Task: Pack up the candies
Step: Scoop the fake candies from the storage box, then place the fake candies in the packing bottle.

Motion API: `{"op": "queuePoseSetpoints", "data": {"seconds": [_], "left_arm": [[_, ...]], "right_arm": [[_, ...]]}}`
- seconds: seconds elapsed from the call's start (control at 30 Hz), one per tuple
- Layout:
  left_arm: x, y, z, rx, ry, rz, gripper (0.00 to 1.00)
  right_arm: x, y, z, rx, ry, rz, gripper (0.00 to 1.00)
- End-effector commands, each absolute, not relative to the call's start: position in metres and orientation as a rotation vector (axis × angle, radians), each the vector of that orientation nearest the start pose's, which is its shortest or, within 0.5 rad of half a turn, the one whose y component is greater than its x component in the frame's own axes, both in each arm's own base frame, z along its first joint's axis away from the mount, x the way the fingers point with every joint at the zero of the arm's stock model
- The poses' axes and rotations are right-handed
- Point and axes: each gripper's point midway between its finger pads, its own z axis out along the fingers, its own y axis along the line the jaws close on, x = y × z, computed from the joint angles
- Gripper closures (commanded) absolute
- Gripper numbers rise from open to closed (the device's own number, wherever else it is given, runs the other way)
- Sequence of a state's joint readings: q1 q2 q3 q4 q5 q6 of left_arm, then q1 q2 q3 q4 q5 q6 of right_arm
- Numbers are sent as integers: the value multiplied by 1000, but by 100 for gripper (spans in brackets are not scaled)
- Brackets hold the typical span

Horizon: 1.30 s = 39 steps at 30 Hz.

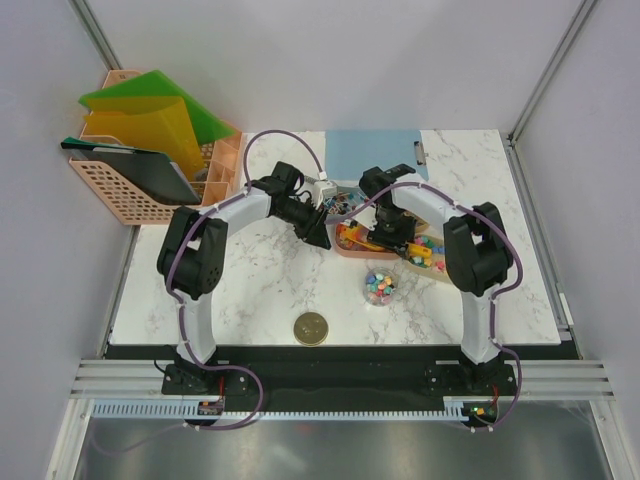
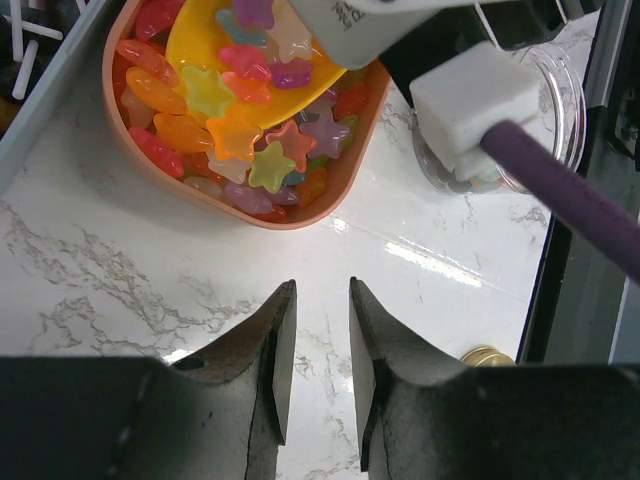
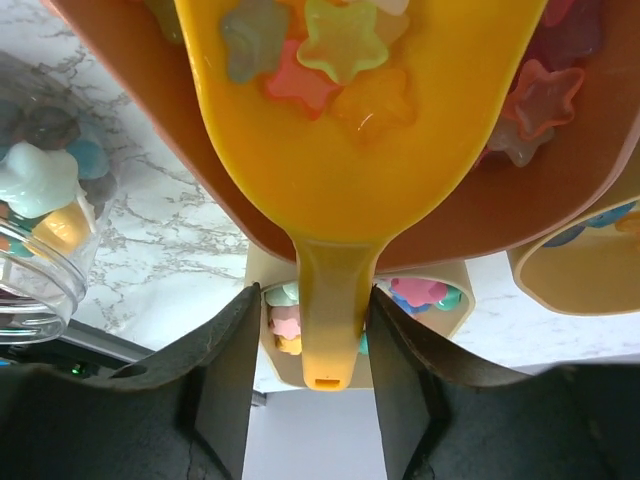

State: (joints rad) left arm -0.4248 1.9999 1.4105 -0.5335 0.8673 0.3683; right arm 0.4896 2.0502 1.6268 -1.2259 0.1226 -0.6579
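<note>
My right gripper (image 3: 310,300) is part open around the handle of the orange scoop (image 3: 360,150), whose bowl holds several pastel star candies (image 3: 340,40) above the pink tray (image 3: 130,90). In the top view this gripper (image 1: 385,238) is over that tray (image 1: 350,243). The left wrist view shows the tray rim (image 2: 300,215), its star and orange-red candies (image 2: 235,130) and the scoop (image 2: 200,40). A clear jar (image 1: 380,287) partly filled with candies stands in front of the tray. My left gripper (image 2: 322,290) is slightly open and empty over bare marble, left of the tray (image 1: 320,230).
A second tray of pastel bits (image 1: 428,252) lies right of the pink one. Thin sticks sit behind the pink tray. A gold lid (image 1: 311,328) lies near the front edge. A pink basket with folders (image 1: 150,190) stands far left, and a blue clipboard (image 1: 375,155) lies at the back.
</note>
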Motion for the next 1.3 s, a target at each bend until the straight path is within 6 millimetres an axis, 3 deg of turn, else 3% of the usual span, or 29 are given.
{"op": "queuePoseSetpoints", "data": {"seconds": [0.0,0.07,0.4,0.7,0.97,1.13,1.17,1.23,1.27], "left_arm": [[327,-286,93,1225,2119,-1176,65],[328,-285,93,1222,2122,-1174,65],[329,-282,91,1225,2143,-1138,66],[331,-276,87,1230,2158,-1092,66],[337,-267,96,1249,2123,-1040,64],[362,-249,103,1234,2121,-838,60],[372,-240,101,1209,2149,-734,56],[388,-232,103,1159,2157,-632,50],[396,-225,101,1121,2186,-559,1]], "right_arm": [[322,122,72,-1665,2690,-80,47],[322,122,72,-1657,2693,-58,50],[318,111,63,-1638,2717,-38,99],[344,113,87,-1587,2563,-132,100],[334,112,95,-1651,2447,-74,100],[325,99,108,-1647,2383,-38,100],[324,94,119,-1632,2351,-49,100],[315,87,123,-1700,2297,-58,100],[308,82,134,-1713,2259,-63,100]]}}
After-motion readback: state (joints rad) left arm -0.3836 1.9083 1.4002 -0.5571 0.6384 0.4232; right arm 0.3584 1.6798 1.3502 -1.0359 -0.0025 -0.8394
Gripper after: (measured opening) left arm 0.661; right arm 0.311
